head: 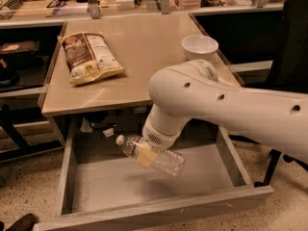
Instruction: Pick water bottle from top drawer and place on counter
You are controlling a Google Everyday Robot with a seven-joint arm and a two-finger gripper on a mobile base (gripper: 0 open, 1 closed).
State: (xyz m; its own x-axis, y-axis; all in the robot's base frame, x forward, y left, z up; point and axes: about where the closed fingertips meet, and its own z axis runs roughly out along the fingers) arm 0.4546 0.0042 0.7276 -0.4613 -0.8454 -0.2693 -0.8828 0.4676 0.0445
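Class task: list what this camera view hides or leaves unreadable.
- Gripper, shut on the water bottle above the top drawer: its far finger, behind the bottle.
- Bottle label: text too small to read.
- Drawer's rear right corner: behind the arm.
- Counter: front right corner covered by the arm.
- Snack bag: print unreadable.

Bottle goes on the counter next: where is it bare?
Counter bare between chip bag and bowl and along the front edge by the bag; arm overhangs the bowl-side corner. Gripper holds the water bottle over the top drawer.
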